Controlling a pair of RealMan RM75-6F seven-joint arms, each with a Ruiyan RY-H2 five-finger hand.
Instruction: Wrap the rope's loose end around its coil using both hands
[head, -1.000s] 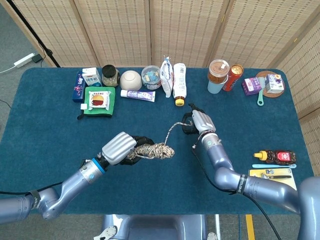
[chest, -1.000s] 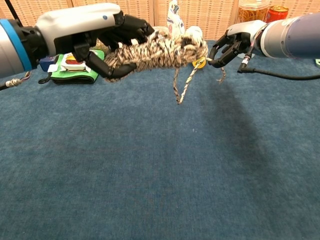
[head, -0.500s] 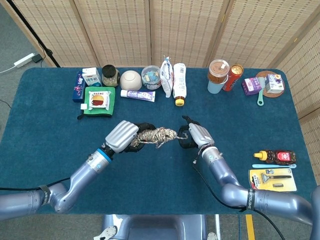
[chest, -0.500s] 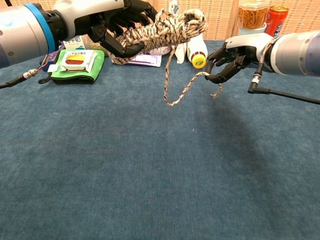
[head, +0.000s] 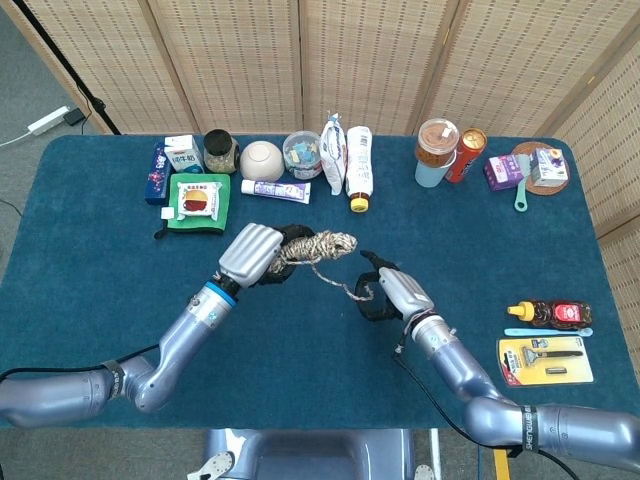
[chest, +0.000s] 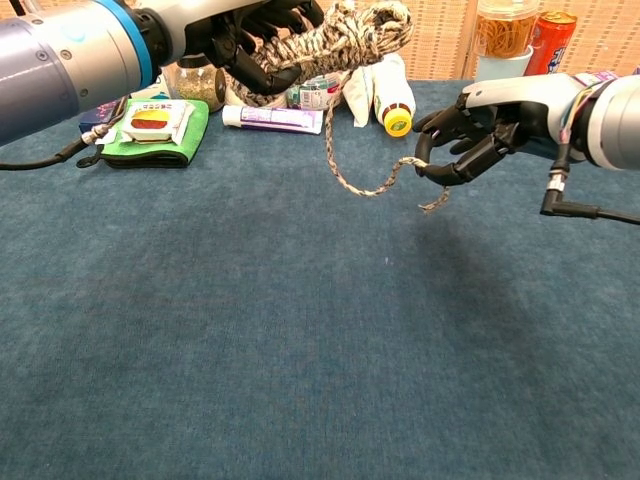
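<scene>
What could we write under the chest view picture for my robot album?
Left hand lifts the rope coil while right hand pinches its loose end above the blue table.

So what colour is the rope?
The rope is mottled cream and dark brown, clearest in the chest view.

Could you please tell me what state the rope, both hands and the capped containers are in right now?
Beige-and-brown braided rope coil: bundled, lifted off the table.
Rope's loose end: unwrapped, sagging from the coil to the right hand.
Left hand: grips the coil.
Right hand: pinches the loose end.
White bottle with yellow cap: lying down, capped.
</scene>
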